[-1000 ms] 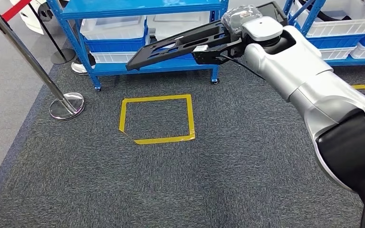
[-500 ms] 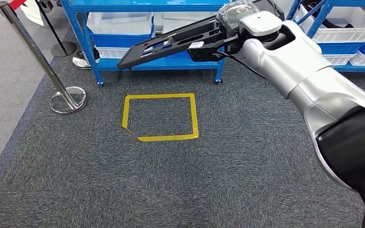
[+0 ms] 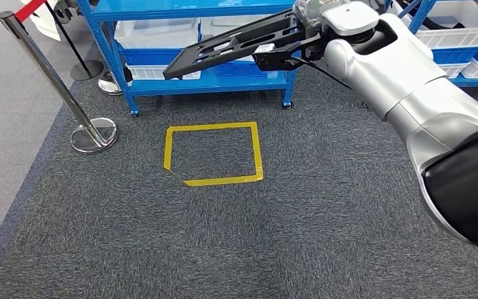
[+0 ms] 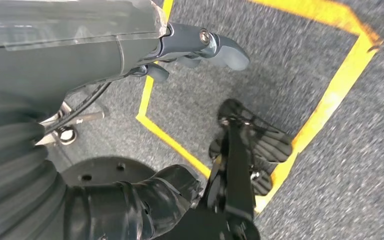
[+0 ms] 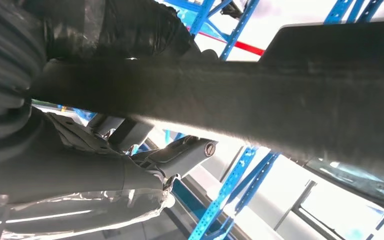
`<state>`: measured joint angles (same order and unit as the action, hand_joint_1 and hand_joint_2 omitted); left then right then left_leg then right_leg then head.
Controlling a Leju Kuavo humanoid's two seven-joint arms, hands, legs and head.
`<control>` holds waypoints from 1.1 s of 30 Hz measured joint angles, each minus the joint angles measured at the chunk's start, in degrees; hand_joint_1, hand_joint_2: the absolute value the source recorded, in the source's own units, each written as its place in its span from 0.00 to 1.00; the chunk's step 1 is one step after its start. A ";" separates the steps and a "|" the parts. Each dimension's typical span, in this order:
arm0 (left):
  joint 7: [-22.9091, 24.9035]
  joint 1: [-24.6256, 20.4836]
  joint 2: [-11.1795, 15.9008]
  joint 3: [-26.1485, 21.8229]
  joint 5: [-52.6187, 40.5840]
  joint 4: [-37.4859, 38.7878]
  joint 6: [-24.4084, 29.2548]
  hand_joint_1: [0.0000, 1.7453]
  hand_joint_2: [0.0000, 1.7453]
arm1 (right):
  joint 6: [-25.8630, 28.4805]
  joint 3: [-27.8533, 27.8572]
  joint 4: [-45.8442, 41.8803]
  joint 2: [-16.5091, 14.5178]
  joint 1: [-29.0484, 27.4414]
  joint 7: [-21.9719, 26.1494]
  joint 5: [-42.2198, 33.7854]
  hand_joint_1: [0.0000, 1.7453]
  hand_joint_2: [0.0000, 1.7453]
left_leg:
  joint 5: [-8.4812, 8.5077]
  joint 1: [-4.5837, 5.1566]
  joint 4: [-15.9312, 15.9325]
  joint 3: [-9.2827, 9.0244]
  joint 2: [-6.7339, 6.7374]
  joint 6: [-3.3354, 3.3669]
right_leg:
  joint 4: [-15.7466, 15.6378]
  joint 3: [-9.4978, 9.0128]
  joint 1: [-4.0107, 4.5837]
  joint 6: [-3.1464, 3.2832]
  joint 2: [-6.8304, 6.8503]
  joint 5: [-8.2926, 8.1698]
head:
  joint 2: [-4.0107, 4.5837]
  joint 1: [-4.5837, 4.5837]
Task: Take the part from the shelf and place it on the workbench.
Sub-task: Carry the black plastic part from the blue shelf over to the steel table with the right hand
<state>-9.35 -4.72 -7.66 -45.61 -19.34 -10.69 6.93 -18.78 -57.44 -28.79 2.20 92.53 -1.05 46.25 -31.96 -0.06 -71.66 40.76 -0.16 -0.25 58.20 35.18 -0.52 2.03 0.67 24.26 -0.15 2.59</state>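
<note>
Transport step: right hand (image 3: pixel 286 53) fingers pinching black part (image 3: pixel 224 50), held out before blue shelf (image 3: pixel 193 84). Left hand (image 4: pixel 190 47) fingers spread, empty. Next, by judgement: turn toward counter.

The right arm (image 3: pixel 411 93) is silver and big. It comes in from the lower right and reaches up and forward, stretched out far. Its elbow part is black. The right hand (image 3: pixel 286 55) is at the end, wrapped in clear plastic at the wrist, and it holds a flat black part (image 3: pixel 224 50) out in the air. The left hand (image 4: pixel 200 47) hangs low, pointing down. Its grey thumb and fingers are a bit curled and hold nothing.
</note>
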 joint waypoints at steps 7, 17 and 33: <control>-0.04 -0.02 0.17 -0.23 -0.07 0.00 0.38 0.00 1.00 | 0.06 0.00 0.00 0.02 -0.03 0.07 -0.55 1.00 1.00 | 6.73 -1.61 12.63 -6.22 -0.02 -1.74 | 1.31 0.54 -1.23 -2.41 -0.17 0.53 | 0.00 -0.02; -0.01 -0.03 0.25 -0.63 -0.29 0.00 0.54 0.00 1.00 | 0.05 0.00 0.05 0.64 -0.42 0.20 -0.74 1.00 1.00 | 7.75 -0.62 13.60 -5.77 -0.14 1.87 | 17.71 8.17 -0.75 -3.41 -0.53 8.12 | 0.00 -0.10; 0.32 -0.07 0.39 -1.33 -0.09 0.02 0.55 0.00 1.00 | 0.11 0.00 0.09 0.55 -0.45 0.20 -0.85 1.00 1.00 | -0.62 -0.87 -1.90 0.05 -0.08 -1.01 | 1.13 1.90 -0.22 -0.53 -0.05 -0.76 | 0.00 0.03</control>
<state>-9.03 -4.80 -7.27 -46.94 -19.43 -10.67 7.48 -18.66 -57.44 -28.70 2.75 92.08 -0.85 45.40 -32.57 -0.93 -73.56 40.81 -0.24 -1.26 59.33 37.08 -0.74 1.50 0.62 23.50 -0.15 2.62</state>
